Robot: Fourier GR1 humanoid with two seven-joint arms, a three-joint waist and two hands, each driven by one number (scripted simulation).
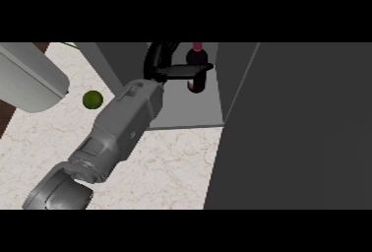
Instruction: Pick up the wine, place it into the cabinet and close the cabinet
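Plainly, the head view shows one grey forearm running from the lower left to the top centre. There the left hand [166,69] is open beside the wine bottle [195,83], its thumb reaching across in front of it. The bottle is inside the open cabinet [190,106], with its pale floor beneath; whether its base touches cannot be told. The right hand is out of frame.

The likely risk is the hand or wrist clipping the bottle on the way out. The door [291,128], a dark panel filling the right side, could hit the forearm if swung early.

Below lies a pale marbled counter [167,167], with a lime [92,99] at left and a light grey rounded object [29,74] at upper left.
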